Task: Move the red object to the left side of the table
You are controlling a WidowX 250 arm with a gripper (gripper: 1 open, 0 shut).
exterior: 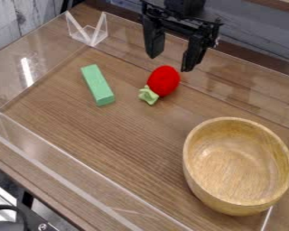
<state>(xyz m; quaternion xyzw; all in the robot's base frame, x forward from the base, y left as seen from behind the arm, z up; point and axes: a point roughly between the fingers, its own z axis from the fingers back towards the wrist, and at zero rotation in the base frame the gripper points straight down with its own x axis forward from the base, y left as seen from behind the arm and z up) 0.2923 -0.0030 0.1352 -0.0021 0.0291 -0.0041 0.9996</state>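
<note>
The red object is a small matte strawberry-like toy with a light-green leafy stub at its lower left end. It lies on the brown wood-grain table, a little right of centre and toward the back. My black gripper hangs just above and behind it, open, with one finger to the left of the toy and the other to its right. Nothing is between the fingers.
A green rectangular block lies left of the red toy. A large wooden bowl sits at the front right. Low clear acrylic walls border the tabletop.
</note>
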